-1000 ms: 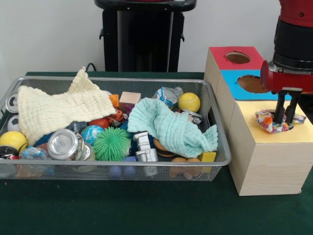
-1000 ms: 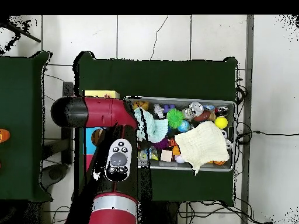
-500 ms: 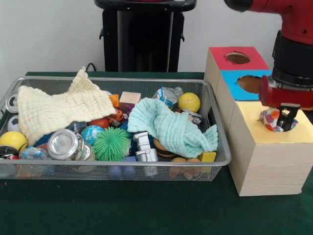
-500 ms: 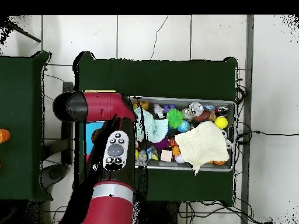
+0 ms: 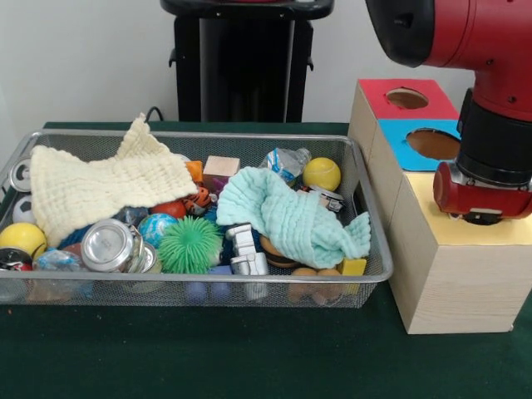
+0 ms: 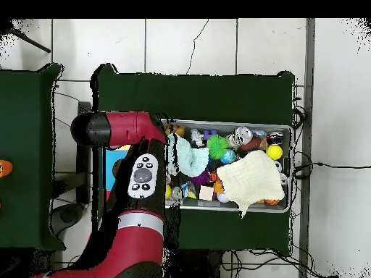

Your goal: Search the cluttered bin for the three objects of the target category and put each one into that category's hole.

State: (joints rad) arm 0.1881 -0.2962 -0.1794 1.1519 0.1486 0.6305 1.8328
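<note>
Front view: tool [image 5: 485,218] now sunk low onto the yellow cube [image 5: 453,274], red wrist collar nearly sitting on the yellow face, fingertips buried in the hole and hidden; half a second ago still a little higher, with a dotted cloth bunched between the fingers at the hole's rim. No dotted cloth visible any more, presumably down inside, though impossible to confirm. Fingers apart or together: cannot tell. Arm [image 5: 465,50] swung further in since then, its fat red elbow filling the top right corner.

Cube faces smooth pale wood grain, tops flat matte colour: blue cube [image 5: 420,143] and red cube [image 5: 399,98] behind, each with a round cut-out.

Bin [image 5: 199,137] unchanged on the dark green bench [image 5: 208,357]: fine silver mesh, rounded metal rim. Inside, contents as before: cream cloth [image 5: 104,187] with a puckered waffle weave draped over the left half, mint cloth [image 5: 291,216] crumpled and ridged to the right, spiky green rubber ball [image 5: 189,244], shiny dented can [image 5: 108,245], smooth yellow ball [image 5: 321,173], crinkled clear bottle [image 5: 284,162], small wooden block [image 5: 220,166].

Overhead view: arm [image 6: 130,181] lying over the cubes beside the bin [image 6: 232,123], covering them almost wholly; tool itself hidden beneath it.
</note>
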